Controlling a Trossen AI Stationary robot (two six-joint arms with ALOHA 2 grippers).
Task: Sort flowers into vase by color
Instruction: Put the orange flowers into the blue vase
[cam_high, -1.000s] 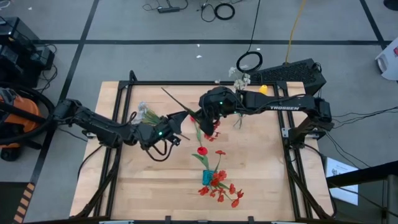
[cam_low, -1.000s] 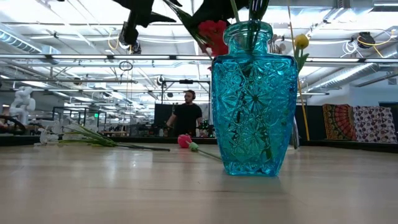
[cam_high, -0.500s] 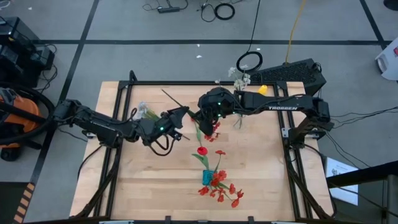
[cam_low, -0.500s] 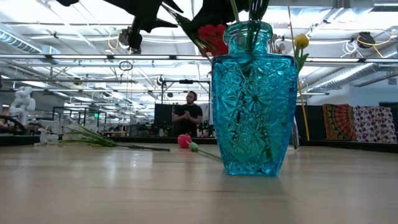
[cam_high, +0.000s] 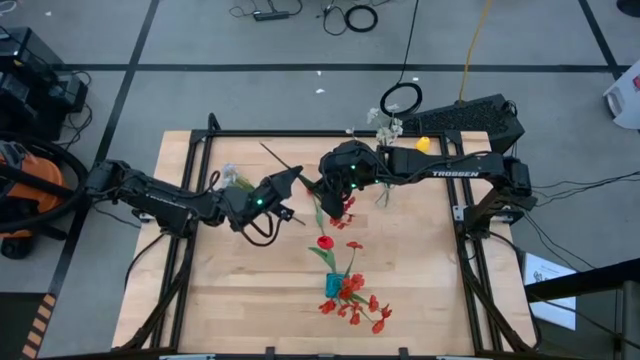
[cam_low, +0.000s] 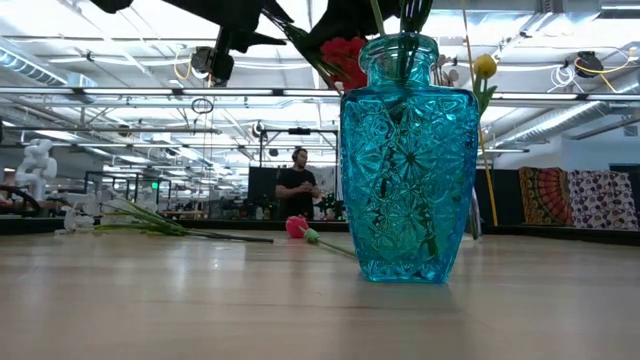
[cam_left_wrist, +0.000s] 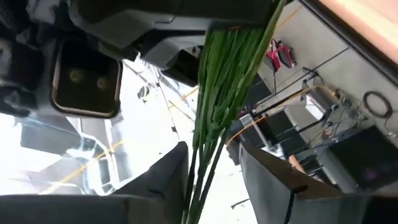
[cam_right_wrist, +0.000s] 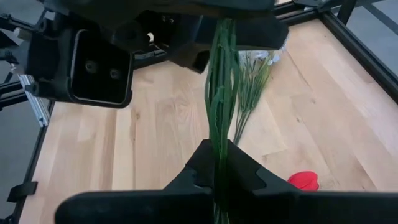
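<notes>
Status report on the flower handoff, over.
Right end effector shut on green stems mid-table. Left end effector open around the same stems. Blue vase near front edge. Nothing in the way.

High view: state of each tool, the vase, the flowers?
Right tool, shut on stems.
Left tool, open around those stems.
Vase, upright, red flowers inside.
Red tulip, lying flat.
White sprig, lying flat.
</notes>
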